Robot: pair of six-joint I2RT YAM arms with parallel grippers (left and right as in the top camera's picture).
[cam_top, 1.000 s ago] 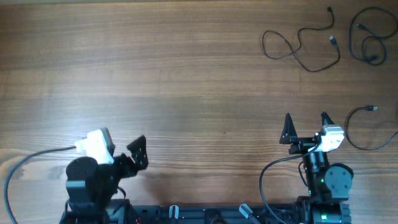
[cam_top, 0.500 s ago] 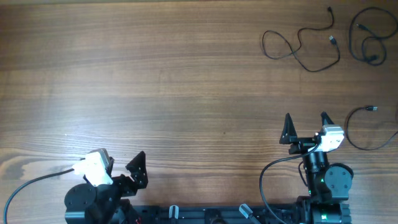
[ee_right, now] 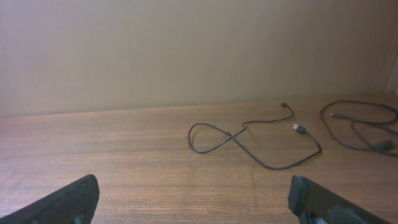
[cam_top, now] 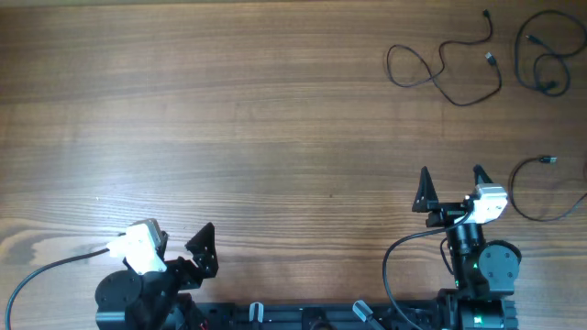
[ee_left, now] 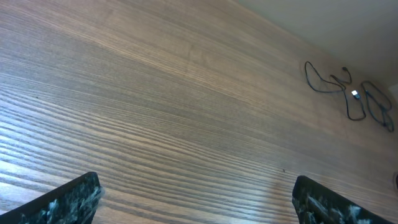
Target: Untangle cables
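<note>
The left claw (ee_left: 196, 204) has been drawn back toward its base; it and the right claw (cam_top: 451, 187) stand released, empty. The cables (ee_right: 231, 135) lie apart on the desk (cam_top: 229, 110); untangling is judged finished, with no further grasp called for.

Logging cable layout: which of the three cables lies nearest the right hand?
The cable at the table's right edge, level with the right hand, running out of frame. The middle cable and corner cable lie at the far edge.

Left arm (cam_top: 138, 286) and right arm (cam_top: 483, 266) black. White camera block (cam_top: 139, 246) per wrist, thick black cable (cam_top: 37, 266) trailing. Claw fingers (cam_top: 424, 189) black, pointed. Green LED (cam_top: 475, 267) right base.
</note>
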